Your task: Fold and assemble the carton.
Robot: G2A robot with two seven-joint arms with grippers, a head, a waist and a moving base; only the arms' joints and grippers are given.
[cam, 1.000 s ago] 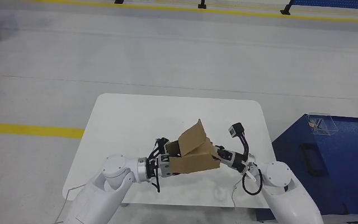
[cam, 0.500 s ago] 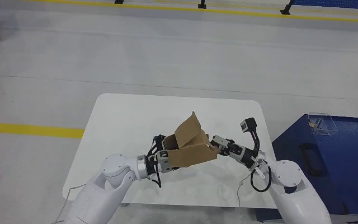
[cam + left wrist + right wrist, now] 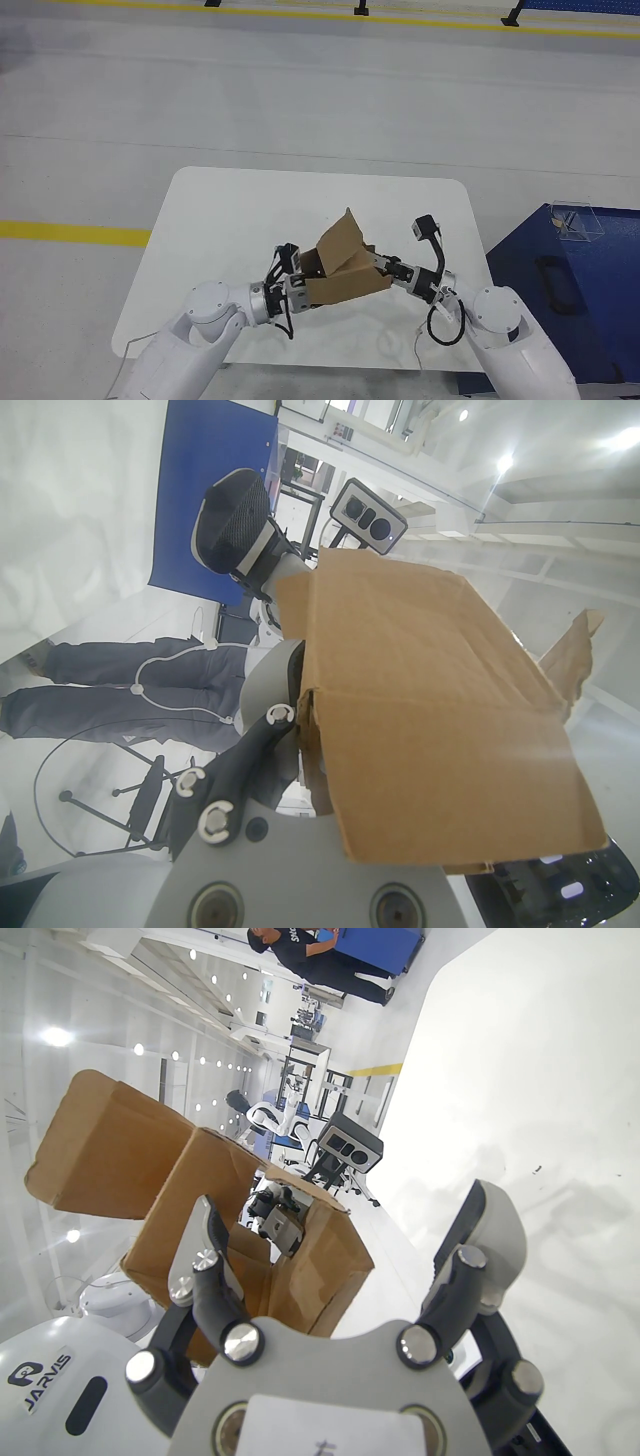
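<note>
1. Starting at the lower left of the top view: left gripper [image 3: 287, 286] at the left end of the carton [image 3: 345, 272], jaws drawn narrow and pinching one cardboard wall. Judged so from the right wrist view, with that gripper seen biting the far wall's edge through the open box.
2. Moving to the low centre of the frame: brown corrugated carton hanging between the two arms over the white table [image 3: 230, 215]. Not touching the tabletop but well clear of it. Half-formed, with one large flap [image 3: 338, 240] standing up at a tilt and the end toward the right arm gaping.
3. Continuing right of centre: right gripper [image 3: 378, 267] at the carton's open right end, jaws spread wide and holding nothing. One finger [image 3: 210, 1233] just beside the carton's end wall, the other finger [image 3: 480, 1228] well apart from it over bare table.
4. Reaching the right edge: blue cabinet [image 3: 590, 290] beside the table, well apart from the work.
5. Handling, as a judgement:
   - Probably light, stiff across each panel, and hinging readily at the creases.
   - Edges already look frayed, so easily crushed by a hard pinch at a corner.
   - Best taken by a single wall close to a crease, never by the loose flap.
   - Best to push flaps closed with a flat finger near the fold line.
</note>
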